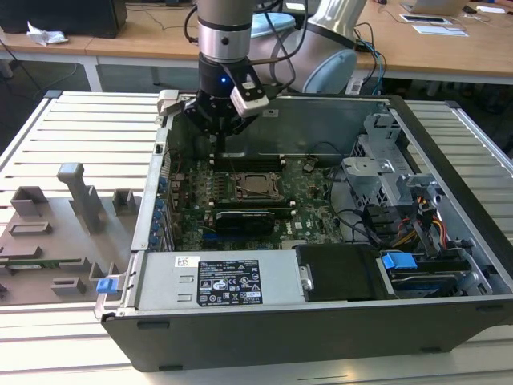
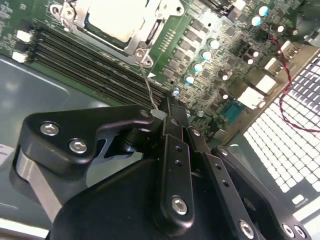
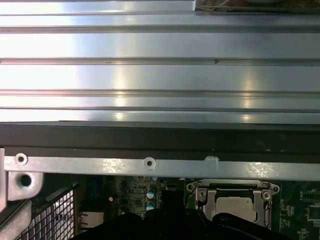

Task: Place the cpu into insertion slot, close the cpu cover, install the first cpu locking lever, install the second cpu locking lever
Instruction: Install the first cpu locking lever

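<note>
The cpu (image 1: pixel 256 186) lies in the insertion slot (image 1: pixel 240 178) on the green motherboard, its silvery top also visible in both wrist views (image 2: pixel 122 20) (image 3: pixel 235 204). The cpu cover (image 2: pixel 152 35) is down, framing the chip. A thin wire locking lever (image 2: pixel 148 85) rises from the socket's corner to my gripper (image 2: pixel 161 114), whose black fingers (image 2: pixel 172 145) are shut on the lever's end. In the exterior view the gripper (image 1: pixel 218 148) hangs just behind the socket, over the memory slots.
The open computer case (image 1: pixel 449 160) surrounds the board. A power-supply box (image 1: pixel 232 277) sits at the front, a long black card (image 1: pixel 252 218) before the socket, and a metal drive cage (image 1: pixel 385 172) at the exterior view's right. A grey fixture tray (image 1: pixel 56 233) lies left of the case.
</note>
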You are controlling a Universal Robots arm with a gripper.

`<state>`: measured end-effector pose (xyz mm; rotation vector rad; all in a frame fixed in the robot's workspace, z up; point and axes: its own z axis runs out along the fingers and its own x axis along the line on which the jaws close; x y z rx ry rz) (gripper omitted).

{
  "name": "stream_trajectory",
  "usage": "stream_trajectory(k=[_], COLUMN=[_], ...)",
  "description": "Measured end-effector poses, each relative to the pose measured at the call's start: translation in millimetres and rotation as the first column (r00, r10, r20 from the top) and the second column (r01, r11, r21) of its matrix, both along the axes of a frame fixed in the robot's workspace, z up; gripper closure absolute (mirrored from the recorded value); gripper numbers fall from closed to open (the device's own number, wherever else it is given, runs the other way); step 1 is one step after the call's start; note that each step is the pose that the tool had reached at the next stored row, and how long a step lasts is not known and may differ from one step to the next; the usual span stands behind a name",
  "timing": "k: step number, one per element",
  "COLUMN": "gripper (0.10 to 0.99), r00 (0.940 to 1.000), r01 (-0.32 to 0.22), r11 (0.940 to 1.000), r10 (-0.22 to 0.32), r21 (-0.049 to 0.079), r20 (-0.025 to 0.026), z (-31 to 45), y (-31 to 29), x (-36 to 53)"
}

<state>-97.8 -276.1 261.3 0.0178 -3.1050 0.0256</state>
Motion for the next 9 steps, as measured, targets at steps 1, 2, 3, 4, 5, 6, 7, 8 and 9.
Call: stream_trajectory(k=[1,2,3,4,5,6,7,8,9], gripper=[0.98,0.98,0.98,0.98,0.98,0.98,0.98,0.98,0.98], r00=[1.0,1.0,1.0,1.0,1.0,1.0,1.0,1.0,1.0], r01=[0.0,0.0,0.0,0.0,0.0,0.0,0.0,0.0,0.0], r11=[1.0,1.0,1.0,1.0,1.0,1.0,1.0,1.0,1.0], r10=[0.0,0.0,0.0,0.0,0.0,0.0,0.0,0.0,0.0], r21=[0.0,0.0,0.0,0.0,0.0,0.0,0.0,0.0,0.0], r20=[0.0,0.0,0.0,0.0,-0.0001,-0.0002,-0.0002,-0.0004,-0.0005], z=[0.0,-0.1,-0.1,-0.2,-0.3,-0.3,-0.3,-0.4,-0.5], y=[0.1,0.1,0.1,0.3,0.3,0.4,0.4,0.5,0.6], x=[1.2,2.7,4.1,7.8,10.3,12.1,14.1,18.4,20.4])
